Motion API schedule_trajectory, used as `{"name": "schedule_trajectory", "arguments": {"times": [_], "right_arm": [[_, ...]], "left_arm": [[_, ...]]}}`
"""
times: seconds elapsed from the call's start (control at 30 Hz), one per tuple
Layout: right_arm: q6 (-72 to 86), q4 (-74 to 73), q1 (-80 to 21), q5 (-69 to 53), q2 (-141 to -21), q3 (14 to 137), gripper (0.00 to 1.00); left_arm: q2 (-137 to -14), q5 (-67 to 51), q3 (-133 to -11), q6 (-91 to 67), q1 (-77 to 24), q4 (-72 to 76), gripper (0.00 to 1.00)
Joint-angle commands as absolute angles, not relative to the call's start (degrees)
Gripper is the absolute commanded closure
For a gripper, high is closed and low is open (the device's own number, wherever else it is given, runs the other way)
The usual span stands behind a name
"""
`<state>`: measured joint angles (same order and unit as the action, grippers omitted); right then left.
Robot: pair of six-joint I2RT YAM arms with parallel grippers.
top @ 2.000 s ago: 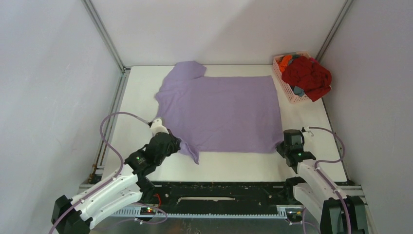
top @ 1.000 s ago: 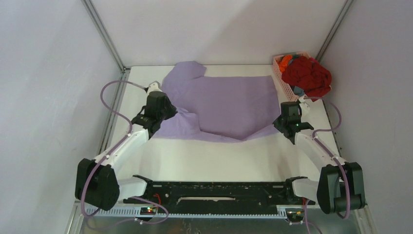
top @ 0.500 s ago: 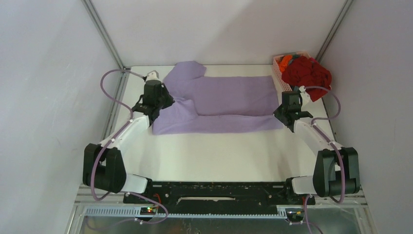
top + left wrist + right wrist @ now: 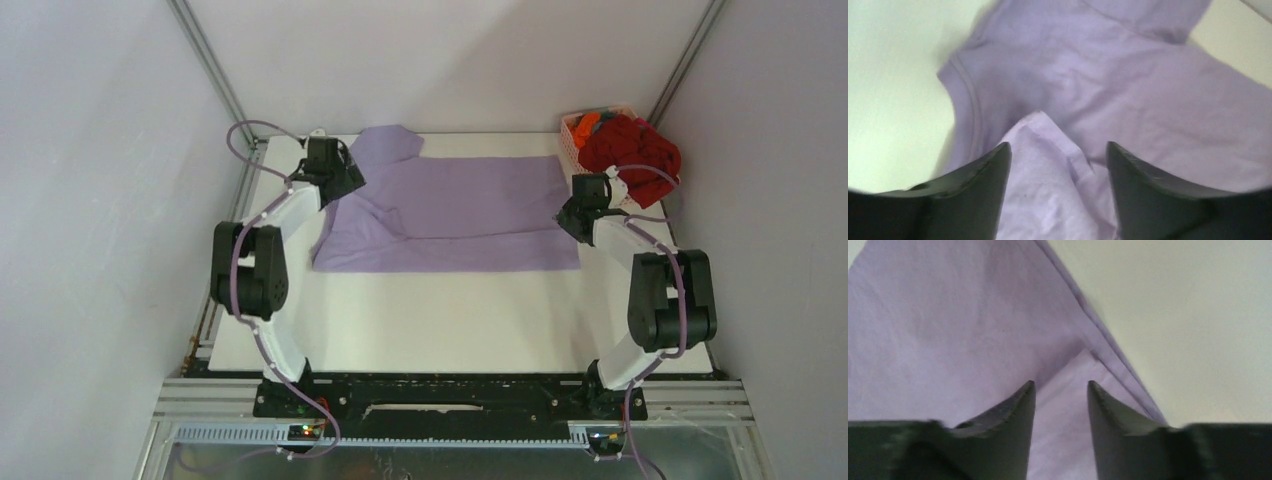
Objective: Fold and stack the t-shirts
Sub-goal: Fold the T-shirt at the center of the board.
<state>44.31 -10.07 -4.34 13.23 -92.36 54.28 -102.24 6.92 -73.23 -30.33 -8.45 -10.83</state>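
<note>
Lavender shirt (image 4: 450,215) now lies doubled. Over the last two seconds both arms carried its 6 o'clock edge up toward 12 and laid it on the far half. It went from flat and spread out to a long band across the far half of the table (image 4: 450,320), with the new fold line facing 6.

Left gripper (image 4: 1057,147) is at about 10 o'clock, over the sleeve and collar end. Jaws are wide apart, and the carried corner sits loose between them on the layer beneath, not pinched. Right gripper (image 4: 1060,385) is at about 2 o'clock, over the hem end. Jaws are parted less, and the hem corner lies between them, also free as far as I can tell.

Read: first fold done and released. The top layer stops short of the far edge and the 11 o'clock sleeve sticks out, so that needs tucking. Cross-folds are still to do.

Basket (image 4: 572,140) at 1 o'clock holds the dark red shirt (image 4: 630,150) and others, unfolded. Nothing is stacked yet, so it's early in the task.
</note>
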Motion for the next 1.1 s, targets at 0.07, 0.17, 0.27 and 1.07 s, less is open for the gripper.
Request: {"name": "schedule_trajectory", "arguments": {"times": [0.07, 0.17, 0.27, 1.07], "right_arm": [[43.71, -11.62, -3.34, 15.68, -93.93, 62.04, 0.18], [43.20, -14.75, -3.87, 16.14, -91.33, 62.19, 0.06], [41.20, -16.62, -5.88, 15.47, -89.03, 60.84, 0.03], [41.15, -11.69, -22.77, -2.71, -96.42, 47.37, 0.01]], "left_arm": [[-110.94, 14.32, -92.51, -33.02, -6.17, -24.77, 0.00], [-108.84, 12.53, -93.24, -32.83, -6.21, -24.83, 0.00], [-103.73, 6.27, -86.75, -33.05, -6.65, -21.41, 0.00], [-100.23, -11.62, -48.67, -39.11, -11.84, -6.75, 0.00]]}}
